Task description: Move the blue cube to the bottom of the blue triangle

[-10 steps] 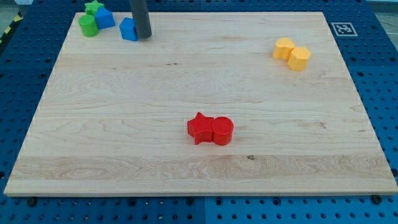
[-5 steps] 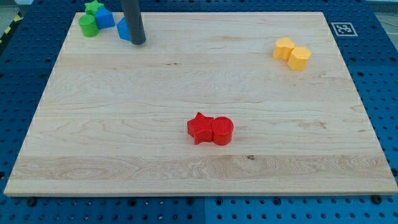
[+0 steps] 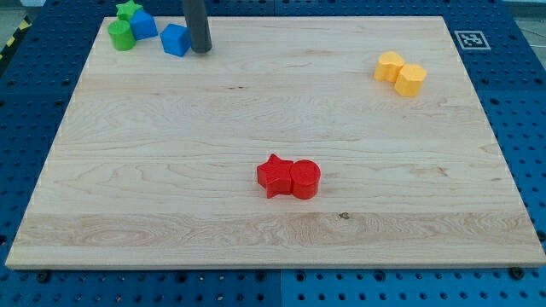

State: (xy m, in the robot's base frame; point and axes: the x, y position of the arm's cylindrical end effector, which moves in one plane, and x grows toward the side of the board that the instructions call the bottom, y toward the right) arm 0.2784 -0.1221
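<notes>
The blue cube (image 3: 175,40) sits near the view's top left on the wooden board (image 3: 273,136). The blue triangle (image 3: 143,24) lies up and to the left of it, with a small gap between them. My tip (image 3: 200,49) stands just right of the blue cube, touching or nearly touching its right side. The rod rises out of the view's top.
A green star (image 3: 129,10) and a green cylinder (image 3: 121,35) crowd the blue triangle at the top-left corner. A red star (image 3: 274,176) and red cylinder (image 3: 305,180) sit together low in the middle. Two yellow blocks (image 3: 400,73) lie at the right.
My tip went left and down in front of the blue cube, then came back to its right side. The cube has shifted slightly left.
</notes>
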